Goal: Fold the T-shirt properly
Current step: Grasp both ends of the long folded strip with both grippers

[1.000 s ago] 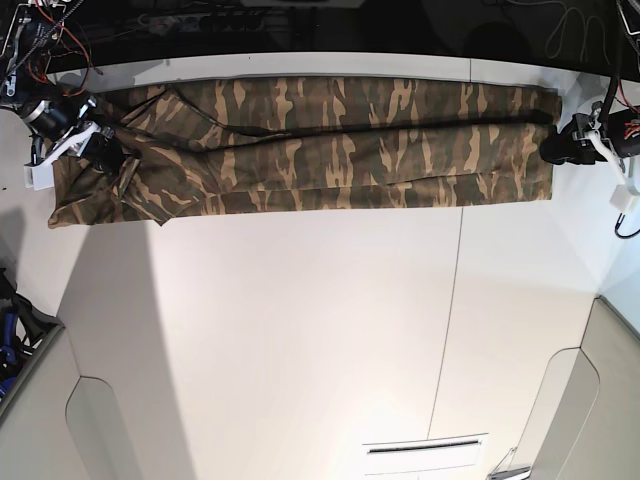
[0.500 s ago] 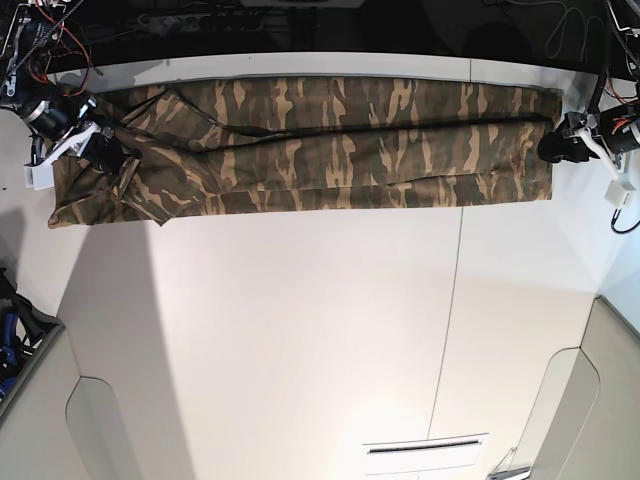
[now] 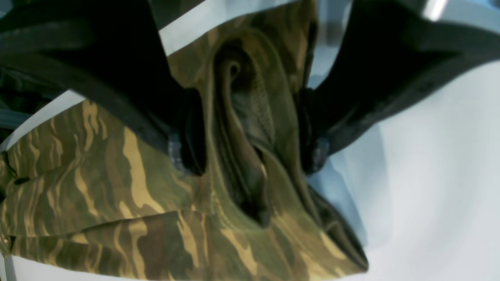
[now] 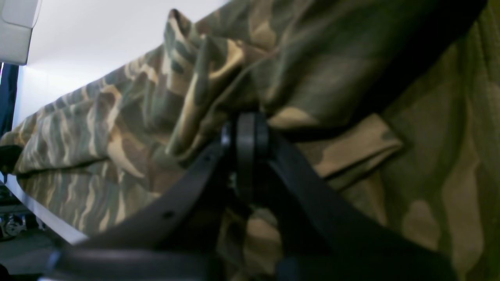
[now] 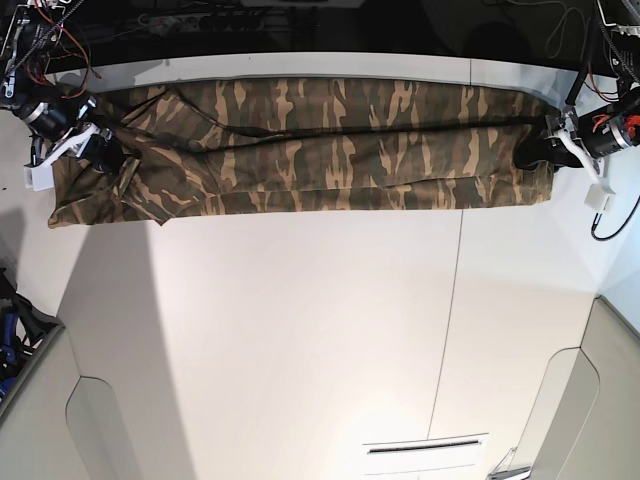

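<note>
The camouflage T-shirt (image 5: 320,145) lies as a long folded strip across the far side of the white table (image 5: 300,330). At the strip's left end in the base view, my right gripper (image 5: 108,150) is shut on a bunched fold; the right wrist view shows its tips (image 4: 246,128) pinched together on the T-shirt (image 4: 117,101). At the strip's right end my left gripper (image 5: 535,152) stands open. In the left wrist view its black fingers (image 3: 187,132) flank a bunched ridge of the T-shirt (image 3: 97,187), which fills the gap of the left gripper (image 3: 250,152).
Beige rounded panels sit at the near left (image 5: 40,420) and near right (image 5: 600,390) corners. A white slotted plate (image 5: 425,450) lies at the near edge. Cables (image 5: 45,40) and a dark drop run behind the table's far edge.
My left gripper has moved inward onto the shirt's right end, its open jaws now around the bunched edge, which has drawn in slightly. The right gripper has stayed shut in place.
</note>
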Tool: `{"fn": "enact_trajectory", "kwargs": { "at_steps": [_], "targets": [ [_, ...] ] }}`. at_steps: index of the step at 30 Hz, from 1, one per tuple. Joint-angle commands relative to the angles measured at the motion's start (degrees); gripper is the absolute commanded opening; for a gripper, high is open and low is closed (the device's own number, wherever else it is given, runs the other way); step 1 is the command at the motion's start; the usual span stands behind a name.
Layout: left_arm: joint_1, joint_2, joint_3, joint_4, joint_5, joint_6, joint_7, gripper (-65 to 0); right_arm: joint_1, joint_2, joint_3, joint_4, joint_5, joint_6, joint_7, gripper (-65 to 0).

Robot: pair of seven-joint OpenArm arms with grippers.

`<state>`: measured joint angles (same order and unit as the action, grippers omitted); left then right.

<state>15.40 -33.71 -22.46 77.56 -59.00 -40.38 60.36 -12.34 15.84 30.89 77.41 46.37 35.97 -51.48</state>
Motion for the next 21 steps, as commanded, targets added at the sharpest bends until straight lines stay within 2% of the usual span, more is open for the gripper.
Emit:
{"fn": "enact_trajectory", "kwargs": {
  "at_steps": [1, 5, 6, 7, 12, 17, 21],
  "targets": [
    [0.15, -0.87, -0.15, 0.26, 1.99, 0.38, 0.94, -30.5, -0.07, 0.55, 0.09, 0.02, -2.43, -1.22, -2.56, -65.0],
    [0.13, -0.87, -0.15, 0.26, 1.6, 0.38, 0.66, -57.3, 0.09, 0.55, 0.11, 0.04, -2.43, -1.22, -2.56, -65.0],
    [0.13, -0.9, -0.15, 0.28, 1.22, 0.38, 0.2, -62.5, 0.11, 0.55, 0.11, 0.02, -2.38, -1.22, -2.54, -65.0],
    [0.13, -0.9, -0.15, 0.28, 1.18, 0.38, -0.42, -65.0, 0.13, 0.52, 0.09, 0.04, -2.4, -1.22, -2.54, -65.0],
    [-0.52, -0.96, -0.28, 1.07, 1.38, 0.38, -2.36, -65.0, 0.11, 0.52, 0.11, 0.04, -2.36, -1.22, -2.54, -65.0],
    [-2.38, -0.92, -0.39, 2.12, 1.46, 0.38, -1.84, -65.0, 0.11, 0.52, 0.11, 0.04, -1.29, -1.29, -2.58, -65.0],
    [-4.24, -0.92, -0.39, 2.12, 3.58, 0.38, -1.22, -65.0, 0.26, 0.55, 0.52, 0.96, 2.84, -1.29, -5.14, -63.6]
  ]
}}
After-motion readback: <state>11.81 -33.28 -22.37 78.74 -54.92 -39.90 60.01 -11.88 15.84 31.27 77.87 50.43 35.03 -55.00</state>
